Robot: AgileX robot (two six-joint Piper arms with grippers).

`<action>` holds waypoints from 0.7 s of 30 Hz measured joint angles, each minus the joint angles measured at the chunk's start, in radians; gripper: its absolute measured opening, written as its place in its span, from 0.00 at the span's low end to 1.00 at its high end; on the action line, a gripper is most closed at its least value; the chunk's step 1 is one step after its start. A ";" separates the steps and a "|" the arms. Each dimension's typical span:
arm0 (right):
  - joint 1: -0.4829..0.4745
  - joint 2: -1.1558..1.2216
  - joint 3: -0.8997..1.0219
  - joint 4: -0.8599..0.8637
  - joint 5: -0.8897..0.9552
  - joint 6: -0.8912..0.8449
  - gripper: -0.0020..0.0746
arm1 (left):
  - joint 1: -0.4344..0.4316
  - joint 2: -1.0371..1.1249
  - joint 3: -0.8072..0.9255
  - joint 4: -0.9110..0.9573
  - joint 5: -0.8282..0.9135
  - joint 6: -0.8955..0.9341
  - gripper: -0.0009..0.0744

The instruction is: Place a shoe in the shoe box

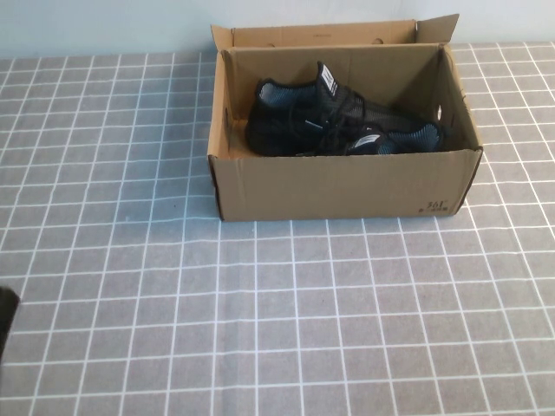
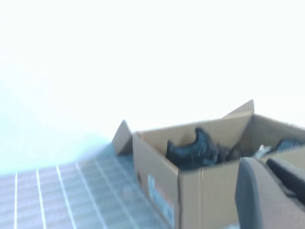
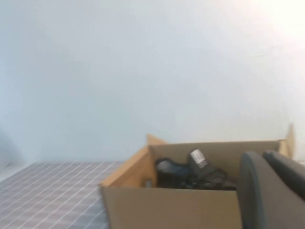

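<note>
Open brown cardboard shoe box (image 1: 342,186) in the upper middle of the high view, flaps folded back along the far edge, resting on a grey tablecloth (image 1: 260,329) with a white grid. Inside, black shoes (image 1: 338,126) with dark laces, pale blue-grey lining at the openings and small white tags on the tongues, lying low against the box floor; hard to tell exactly how the two overlap. Small dark printing near the lower right corner of the box's front wall, too small to read; in the left wrist view, a bluish label (image 2: 159,198) on a side wall, also unreadable. Left gripper (image 2: 271,193) visible only as dark blurred fingers at the lower right of the left wrist view, well short of the box, holding nothing that can be seen; closed. Right gripper (image 3: 271,191) likewise a dark shape at the lower right of the right wrist view, facing the box from a distance; closed. Dark sliver (image 1: 5,316) at the lower left edge of the high view, well above the table.
</note>
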State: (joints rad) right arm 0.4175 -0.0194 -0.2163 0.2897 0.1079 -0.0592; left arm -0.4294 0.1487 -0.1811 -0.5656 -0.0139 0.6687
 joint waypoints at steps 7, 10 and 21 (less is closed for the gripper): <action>0.000 0.002 0.207 0.015 -0.241 0.000 0.01 | 0.000 -0.033 0.175 -0.004 -0.051 0.000 0.01; 0.000 0.002 0.240 0.010 -0.286 -0.010 0.01 | 0.000 -0.034 0.205 -0.006 -0.055 0.000 0.01; 0.000 0.002 0.242 0.006 -0.309 -0.048 0.01 | 0.000 -0.034 0.206 -0.006 0.066 0.000 0.01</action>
State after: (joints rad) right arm 0.4175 -0.0176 0.0254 0.2960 -0.2008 -0.1071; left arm -0.4294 0.1145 0.0253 -0.5718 0.0518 0.6687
